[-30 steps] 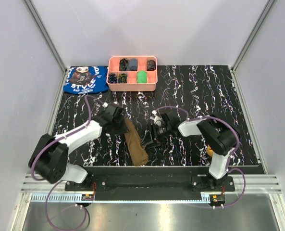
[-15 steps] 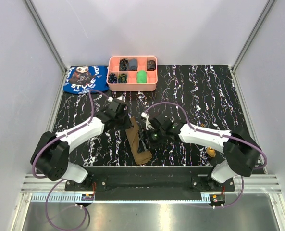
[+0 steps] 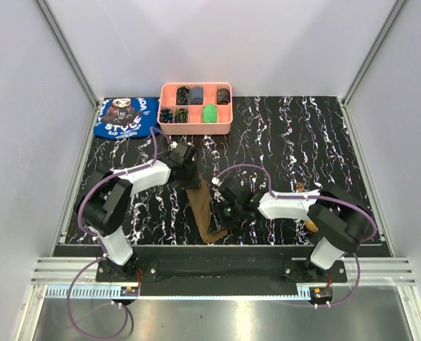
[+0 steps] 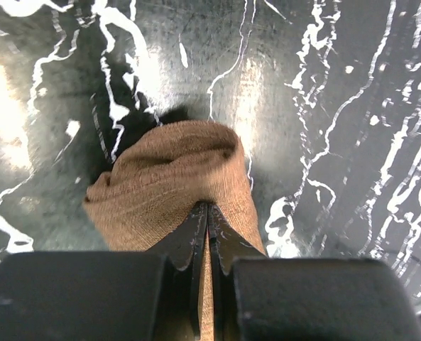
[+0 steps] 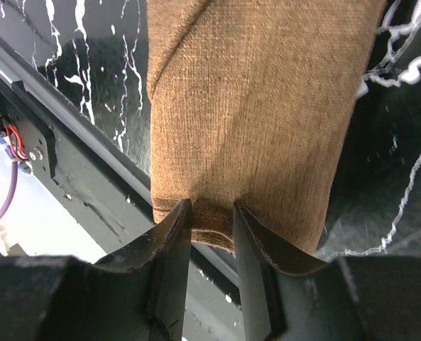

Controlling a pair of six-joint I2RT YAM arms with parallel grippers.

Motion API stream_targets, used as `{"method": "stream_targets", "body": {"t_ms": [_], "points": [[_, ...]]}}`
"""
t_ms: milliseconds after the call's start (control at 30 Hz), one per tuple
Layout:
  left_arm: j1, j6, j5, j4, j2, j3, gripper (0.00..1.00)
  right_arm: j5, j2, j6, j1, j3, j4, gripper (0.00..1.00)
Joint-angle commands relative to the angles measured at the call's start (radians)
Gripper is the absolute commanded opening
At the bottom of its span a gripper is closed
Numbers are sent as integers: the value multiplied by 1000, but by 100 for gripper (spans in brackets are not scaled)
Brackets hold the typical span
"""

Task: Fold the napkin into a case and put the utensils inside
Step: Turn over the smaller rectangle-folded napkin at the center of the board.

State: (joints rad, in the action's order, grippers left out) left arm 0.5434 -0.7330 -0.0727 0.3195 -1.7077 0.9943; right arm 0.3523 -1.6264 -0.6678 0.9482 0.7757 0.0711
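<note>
The olive-brown napkin (image 3: 204, 217) lies folded into a long narrow strip running from the table's middle toward its front edge. My left gripper (image 3: 191, 179) is at the strip's far end, shut on the napkin (image 4: 167, 177); the fingertips (image 4: 207, 206) meet on a pinch of cloth. At the strip's right side sits my right gripper (image 3: 219, 211). In the right wrist view its jaws (image 5: 211, 206) stand apart over the thick layered edge of the napkin (image 5: 253, 92). One small gold-brown utensil (image 3: 310, 224) peeks out beside the right arm's base; the rest is hidden.
A pink compartment tray (image 3: 195, 128) with small dark and green items stands at the back. A blue printed cloth (image 3: 125, 118) lies to its left. The table's front rail (image 5: 68, 163) runs close under the napkin's near end. White walls enclose three sides.
My right gripper has moved toward the front along the napkin's side and its jaws have narrowed over the edge. My left gripper has shifted right and farther back with the napkin's far end.
</note>
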Motion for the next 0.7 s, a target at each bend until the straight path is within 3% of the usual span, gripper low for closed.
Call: {"method": "stream_targets", "body": {"t_ms": [0, 233, 400, 667], "points": [[-14, 37, -3, -50, -29, 43, 5, -111, -58, 95, 8, 13, -28, 38], [-57, 40, 1, -13, 88, 58, 11, -185, -104, 247, -43, 138, 120, 37], [-83, 55, -42, 26, 60, 142, 14, -188, -67, 339, -77, 209, 232, 38], [-103, 44, -4, 23, -26, 155, 11, -98, 2, 274, -77, 284, 309, 41]]}}
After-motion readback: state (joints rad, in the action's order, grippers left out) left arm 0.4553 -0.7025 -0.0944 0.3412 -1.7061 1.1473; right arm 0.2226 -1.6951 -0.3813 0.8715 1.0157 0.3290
